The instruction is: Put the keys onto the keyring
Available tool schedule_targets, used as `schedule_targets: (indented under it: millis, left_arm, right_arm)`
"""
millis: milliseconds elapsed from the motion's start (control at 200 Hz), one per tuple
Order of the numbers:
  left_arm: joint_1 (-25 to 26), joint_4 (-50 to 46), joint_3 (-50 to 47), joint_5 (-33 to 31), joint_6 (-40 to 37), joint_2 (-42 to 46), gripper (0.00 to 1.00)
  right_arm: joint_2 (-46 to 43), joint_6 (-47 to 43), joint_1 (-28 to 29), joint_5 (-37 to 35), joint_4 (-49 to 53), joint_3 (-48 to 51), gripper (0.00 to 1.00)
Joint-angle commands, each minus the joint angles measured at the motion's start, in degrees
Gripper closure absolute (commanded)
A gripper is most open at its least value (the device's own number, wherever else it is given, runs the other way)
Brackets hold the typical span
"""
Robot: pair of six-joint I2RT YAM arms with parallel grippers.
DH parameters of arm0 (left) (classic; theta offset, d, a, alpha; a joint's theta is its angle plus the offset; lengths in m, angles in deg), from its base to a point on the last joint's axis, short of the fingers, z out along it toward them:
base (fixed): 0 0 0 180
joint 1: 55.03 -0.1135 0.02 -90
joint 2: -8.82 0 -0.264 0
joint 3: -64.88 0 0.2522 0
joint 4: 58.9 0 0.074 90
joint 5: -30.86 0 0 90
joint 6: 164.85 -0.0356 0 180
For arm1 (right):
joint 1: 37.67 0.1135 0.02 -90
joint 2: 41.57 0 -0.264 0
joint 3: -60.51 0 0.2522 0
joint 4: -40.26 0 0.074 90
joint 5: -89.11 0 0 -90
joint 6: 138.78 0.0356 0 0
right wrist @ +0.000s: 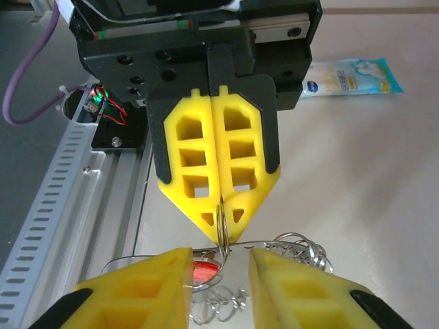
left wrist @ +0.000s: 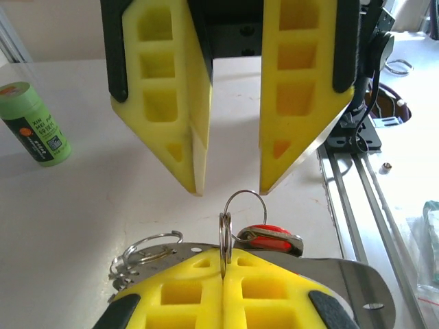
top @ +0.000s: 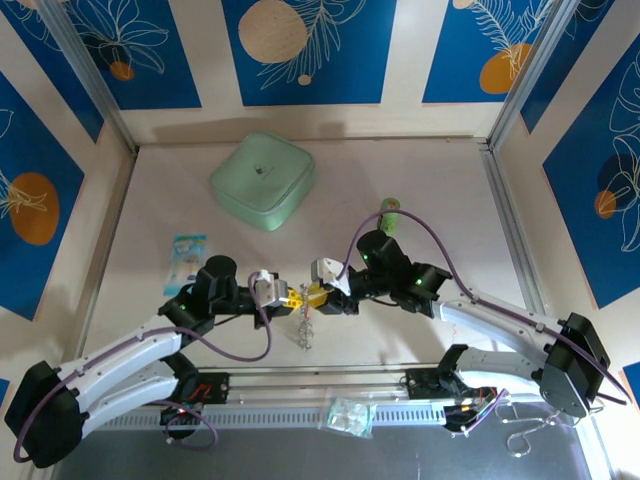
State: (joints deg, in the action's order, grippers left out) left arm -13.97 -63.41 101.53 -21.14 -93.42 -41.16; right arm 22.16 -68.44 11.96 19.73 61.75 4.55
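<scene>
My left gripper (left wrist: 223, 259) is shut on a thin silver ring (left wrist: 225, 233) of the keyring, holding it upright above the table. One of the keys, with a red head (left wrist: 269, 237), hangs from a second wire loop (left wrist: 245, 205) linked to that ring. More silver loops and chain (left wrist: 140, 253) dangle beside the fingers. My right gripper (left wrist: 228, 188) faces it tip to tip, open, with nothing between its fingers. In the right wrist view the right gripper (right wrist: 219, 264) straddles the ring (right wrist: 221, 223), with the red key (right wrist: 203, 269) just below. From above, the two grippers (top: 290, 297) (top: 320, 296) meet mid-table with the keyring (top: 305, 330) hanging under them.
A pale green square lid (top: 263, 180) lies at the back. A green cylinder (top: 390, 212) stands behind the right arm. A blue-white sachet (top: 187, 255) lies at the left. A clear packet (top: 350, 415) rests on the front rail.
</scene>
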Motion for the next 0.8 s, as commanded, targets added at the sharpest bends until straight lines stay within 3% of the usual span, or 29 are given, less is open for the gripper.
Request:
schedule_targets:
  millis: [0, 215, 395, 540, 635, 695, 755, 795]
  left_arm:
    - [0.40, 6.39, -0.24, 2.69, 3.26, 0.64, 1.00]
    - [0.43, 6.43, -0.22, 3.35, 3.13, 0.36, 1.00]
    - [0.42, 6.80, -0.22, 3.56, 3.16, 0.24, 1.00]
    - [0.36, 7.70, -0.31, 4.01, 3.57, 0.28, 1.00]
    - [0.47, 7.58, -0.33, 3.82, 3.71, 0.34, 1.00]
    - [0.44, 6.47, 0.01, 2.43, 3.73, 0.54, 1.00]
    - [0.43, 3.38, 0.75, -0.07, 2.56, 0.59, 0.82]
    - [0.42, 0.31, 1.65, -1.29, 0.79, 0.65, 0.78]
  right_arm:
    - [0.00, 4.99, 0.03, 3.01, -6.76, 2.08, 0.71]
    - [0.70, 4.96, 0.03, 1.54, -8.16, 3.00, 0.74]
    - [1.27, 4.50, 0.04, 1.97, -7.74, 2.52, 0.86]
    - [2.27, 3.95, 0.11, 2.73, -6.59, 1.53, 0.87]
    - [2.63, 3.11, 0.21, 3.19, -5.27, 0.81, 1.00]
    - [2.55, 2.33, 0.26, 2.75, -3.91, 0.16, 1.00]
    - [2.55, 0.76, 0.85, 1.44, -1.33, -0.77, 1.00]
    - [2.78, -0.65, 1.23, 0.15, 1.16, -1.94, 1.00]
